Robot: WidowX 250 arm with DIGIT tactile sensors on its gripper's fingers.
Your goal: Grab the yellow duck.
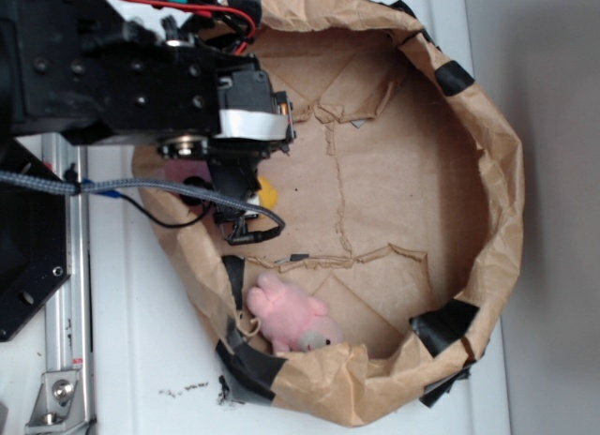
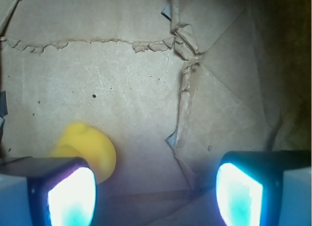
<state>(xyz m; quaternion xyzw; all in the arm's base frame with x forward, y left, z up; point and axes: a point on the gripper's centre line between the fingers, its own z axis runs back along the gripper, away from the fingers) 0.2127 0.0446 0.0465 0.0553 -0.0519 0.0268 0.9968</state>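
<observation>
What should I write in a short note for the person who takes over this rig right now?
Gripper: open, empty, low inside the paper-lined bin.
Yellow duck: on the bin floor, beside one finger, outside the gap between the fingers, not held.
Pink plush: near the bin wall, apart from the gripper; leave it.
Done: approach to the duck.
Left: probably shift sideways so the duck sits between the fingers, close, lift.

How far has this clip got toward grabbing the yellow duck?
Done: the arm is over the paper-lined bin, next to the yellow duck. In hand: lining up; the tool is open and the duck sits by one finger, not between the two. Left: centre on it, close, lift. The pink plush lies untouched near the rim.
</observation>
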